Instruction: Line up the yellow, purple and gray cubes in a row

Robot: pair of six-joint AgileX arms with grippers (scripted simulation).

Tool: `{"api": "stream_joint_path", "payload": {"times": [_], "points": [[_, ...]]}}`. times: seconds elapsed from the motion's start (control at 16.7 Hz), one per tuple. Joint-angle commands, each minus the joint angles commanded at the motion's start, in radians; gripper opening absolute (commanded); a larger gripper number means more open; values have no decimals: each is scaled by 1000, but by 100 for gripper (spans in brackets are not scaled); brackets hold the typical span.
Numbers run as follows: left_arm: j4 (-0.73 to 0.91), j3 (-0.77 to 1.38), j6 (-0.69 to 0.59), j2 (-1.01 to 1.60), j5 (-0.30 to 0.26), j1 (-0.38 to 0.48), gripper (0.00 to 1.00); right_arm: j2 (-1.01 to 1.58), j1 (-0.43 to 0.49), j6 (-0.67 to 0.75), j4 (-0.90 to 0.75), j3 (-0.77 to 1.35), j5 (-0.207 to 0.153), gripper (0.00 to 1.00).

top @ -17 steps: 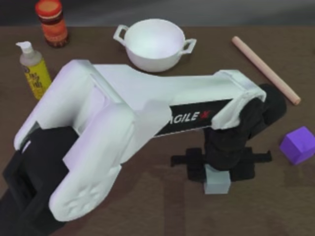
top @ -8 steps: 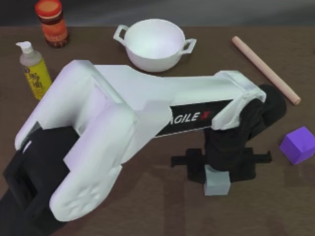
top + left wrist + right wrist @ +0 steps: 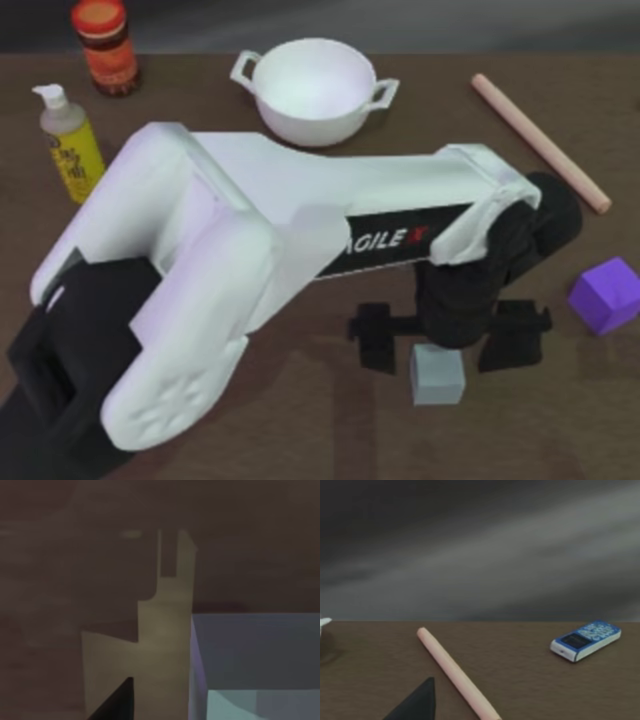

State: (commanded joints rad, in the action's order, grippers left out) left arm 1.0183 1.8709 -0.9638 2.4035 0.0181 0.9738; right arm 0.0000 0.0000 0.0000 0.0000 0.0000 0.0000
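One gray cube (image 3: 437, 374) sits just below the spread-open left claw (image 3: 447, 336).

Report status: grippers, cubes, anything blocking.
Left gripper open over gray cube. Right gripper not seen from above. Purple cube at right; yellow cube not visible. Nothing blocking.

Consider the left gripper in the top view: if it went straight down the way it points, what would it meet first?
Most likely the small pale blue-gray matte cube, which sits just under the left gripper with its jaws spread wide to either side. Depth is unclear from above; below the cube is only the brown wooden table.
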Motion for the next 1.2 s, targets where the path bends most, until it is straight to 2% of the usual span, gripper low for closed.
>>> {"api": "stream_joint_path", "payload": {"times": [0.42,0.84,1.2], "points": [[4,3,0,-1,0,-1,100,0,0,0,0,0,0,100],[214,153,-6,-55,1,-15,100,0,0,0,0,0,0,100],[230,167,-5,-61,1,-11,100,0,0,0,0,0,0,100]]}}
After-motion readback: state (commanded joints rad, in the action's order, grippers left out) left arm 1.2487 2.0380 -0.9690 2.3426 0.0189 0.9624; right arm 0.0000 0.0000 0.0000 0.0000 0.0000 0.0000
